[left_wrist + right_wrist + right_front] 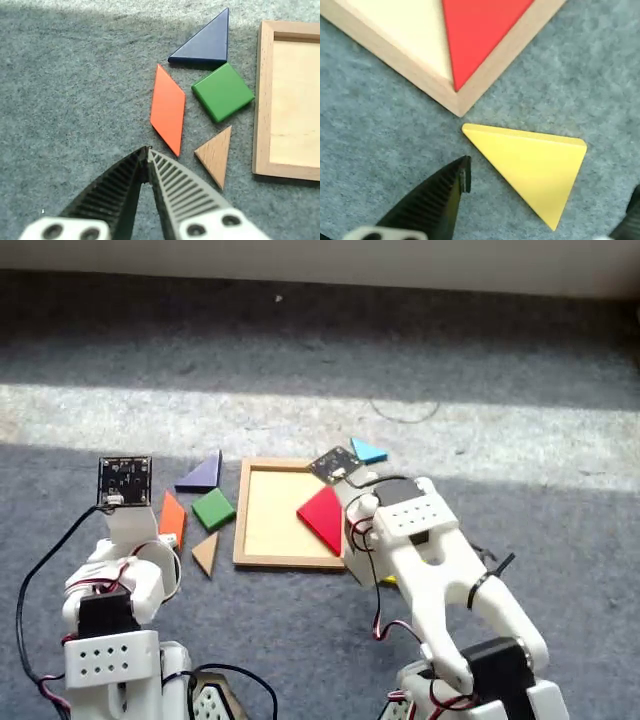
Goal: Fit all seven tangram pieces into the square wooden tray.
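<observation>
Yellow triangle (530, 167) on mat (500, 440) just outside tray (241, 512) corner; red triangle (322, 515) already in. Right jaws released, straddling yellow (no contact). Left jaws clenched, empty. Looks like pick step; nxt: lower, pinch, lift over rim.

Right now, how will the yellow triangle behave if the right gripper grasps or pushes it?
The yellow triangle looks like a stiff, flat slab, so it should not bend or roll. Lying flat on the fuzzy mat, it gives little edge to grip; a pinch may slip off its slanted sides. Pushed, it may drag and pivot.
</observation>
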`<state>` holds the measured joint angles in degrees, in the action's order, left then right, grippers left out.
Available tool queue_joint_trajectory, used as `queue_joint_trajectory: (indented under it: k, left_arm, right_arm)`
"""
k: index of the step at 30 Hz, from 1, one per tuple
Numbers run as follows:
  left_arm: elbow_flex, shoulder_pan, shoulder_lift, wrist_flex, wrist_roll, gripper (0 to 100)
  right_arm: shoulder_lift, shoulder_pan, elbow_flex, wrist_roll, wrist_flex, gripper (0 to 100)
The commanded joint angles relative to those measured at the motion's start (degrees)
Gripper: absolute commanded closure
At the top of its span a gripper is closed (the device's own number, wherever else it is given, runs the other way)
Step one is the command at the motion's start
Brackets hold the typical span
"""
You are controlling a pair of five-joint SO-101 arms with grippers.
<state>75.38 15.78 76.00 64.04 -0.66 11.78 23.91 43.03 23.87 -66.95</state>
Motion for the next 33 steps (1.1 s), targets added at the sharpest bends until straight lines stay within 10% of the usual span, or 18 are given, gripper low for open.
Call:
queue_joint_trajectory:
  k: [1,33]
  left_arm:
    - [-0.5,0.7,0.5,-1.3,0.6,99]
    - [-0.4,0.7,0.5,-1.1,0.6,99]
  right_arm:
    - [-3.7,-1.5,-0.2,1.9,3.6,54.6]
    - [-7.7,-2.2,-0.7,4.0,7.5,77.8]
